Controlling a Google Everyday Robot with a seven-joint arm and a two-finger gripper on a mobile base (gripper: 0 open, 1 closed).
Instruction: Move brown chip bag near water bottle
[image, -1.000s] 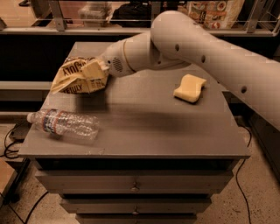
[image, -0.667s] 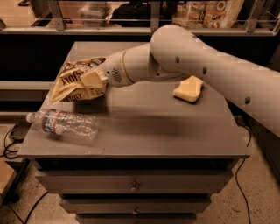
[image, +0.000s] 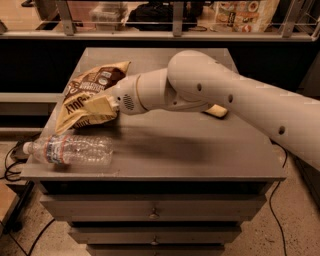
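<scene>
Drawers (image: 155, 207): flat grey metal fronts stacked under the table top, each with a small round knob at its middle.
Floor cables (image: 9, 165): dark cords looping down at the lower left, beside the cabinet.
Table (image: 190, 150): a smooth, matte grey top with squared edges. It carries a broad soft shadow under the arm.
Water bottle (image: 70, 150): clear ribbed plastic, lying on its side along the front left edge of the table. The white cap points left, past the corner, and a blue-red-white label band sits near the neck.
Gripper (image: 100, 109): at the left of the table, just behind the bottle, opening around the brown chip bag. A flat, cream-coloured finger (image: 95, 106) lies across the top of the bag. The other finger is hidden beneath the foil.
Brown chip bag (image: 87, 87): crinkly foil, creased and bunched near the gripper. The dark brown part with white lettering points back and right. The tan-yellow part droops toward the front, with its low corner close to the bottle's body. I cannot tell whether the two touch.
Arm (image: 210, 90): glossy off-white shell, rounded and thick. It reaches in from the right across the middle of the table, with small dark holes along it.
Sponge (image: 217, 111): a pale yellow block on the table, mostly hidden behind the arm, well apart from the bag.
Back rail (image: 175, 34): a metal bar with upright posts beyond the table, with blurred packages behind it.
</scene>
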